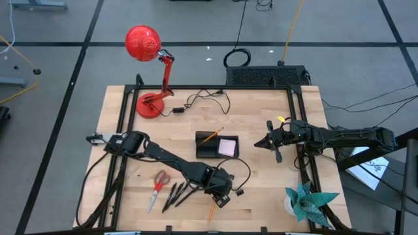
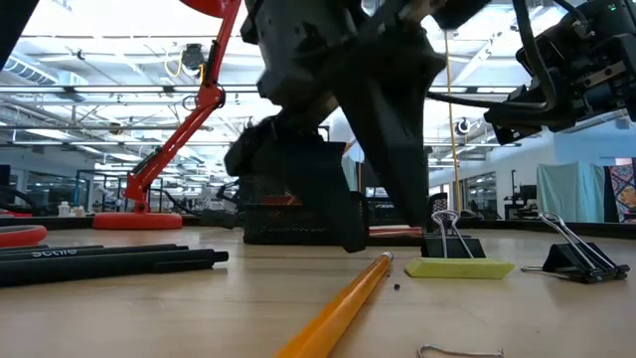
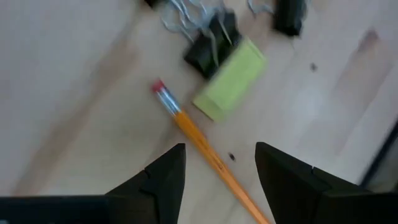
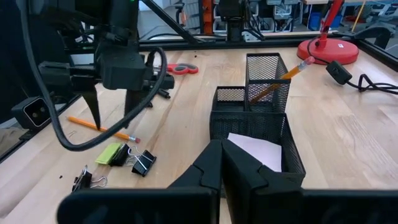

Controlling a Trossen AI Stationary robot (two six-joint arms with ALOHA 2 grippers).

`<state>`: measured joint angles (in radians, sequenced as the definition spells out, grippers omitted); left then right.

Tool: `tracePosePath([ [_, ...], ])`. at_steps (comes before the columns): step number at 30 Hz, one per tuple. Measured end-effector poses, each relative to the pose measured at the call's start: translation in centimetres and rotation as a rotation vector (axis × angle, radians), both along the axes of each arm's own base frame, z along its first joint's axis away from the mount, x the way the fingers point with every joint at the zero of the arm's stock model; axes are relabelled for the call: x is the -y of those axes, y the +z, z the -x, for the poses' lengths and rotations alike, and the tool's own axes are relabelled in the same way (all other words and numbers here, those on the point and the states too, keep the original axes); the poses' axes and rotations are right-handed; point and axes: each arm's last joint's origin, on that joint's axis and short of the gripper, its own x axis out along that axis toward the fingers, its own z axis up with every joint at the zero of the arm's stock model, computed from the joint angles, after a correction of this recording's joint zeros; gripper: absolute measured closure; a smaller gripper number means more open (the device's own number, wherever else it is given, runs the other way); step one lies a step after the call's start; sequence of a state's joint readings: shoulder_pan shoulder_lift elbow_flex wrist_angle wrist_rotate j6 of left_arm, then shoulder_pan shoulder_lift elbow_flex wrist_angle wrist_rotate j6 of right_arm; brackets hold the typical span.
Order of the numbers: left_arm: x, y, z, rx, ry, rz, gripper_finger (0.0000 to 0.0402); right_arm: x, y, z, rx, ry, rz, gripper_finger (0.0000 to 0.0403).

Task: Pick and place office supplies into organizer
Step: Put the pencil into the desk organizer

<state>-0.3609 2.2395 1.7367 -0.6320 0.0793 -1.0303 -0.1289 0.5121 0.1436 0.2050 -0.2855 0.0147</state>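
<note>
Low in the frame, our left end effector (image 3: 217, 177) hangs spread astride the orange pencil (image 3: 205, 146), ready to pinch it; our right end effector (image 4: 222, 163) waits, pressed together.

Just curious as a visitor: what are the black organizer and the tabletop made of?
The organizer looks like black metal wire mesh with a matte finish: you can see through its fine grid walls to the pencil standing inside. The tabletop looks like pale wood, probably butcher-block, with visible grain and plank seams and a smooth, low-sheen surface.
</note>
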Motion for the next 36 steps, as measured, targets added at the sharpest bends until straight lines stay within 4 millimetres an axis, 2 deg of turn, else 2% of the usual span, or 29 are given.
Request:
tracePosePath([
  [4, -0.5, 0.0, -0.2, 0.005, 0.000, -0.019, 0.0204, 0.0, 0.0, 0.0, 0.000, 0.000, 0.000, 0.0399],
  [22, -0.3, -3.5, 0.0, -0.121, -0.052, -0.032, 0.0204, 0.0, -0.1, -0.1, -0.009, 0.000, 0.003, 0.0399],
  [33, 0.0, -3.9, 0.2, -0.126, 0.025, -0.071, 0.0205, 0.0, -0.1, -0.1, -0.005, 0.001, 0.008, 0.0399],
  [36, 0.1, -4.5, 0.1, -0.138, 0.058, -0.082, 0.0217, 0.0, 0.0, -0.1, 0.002, 0.005, 0.026, 0.0399],
])
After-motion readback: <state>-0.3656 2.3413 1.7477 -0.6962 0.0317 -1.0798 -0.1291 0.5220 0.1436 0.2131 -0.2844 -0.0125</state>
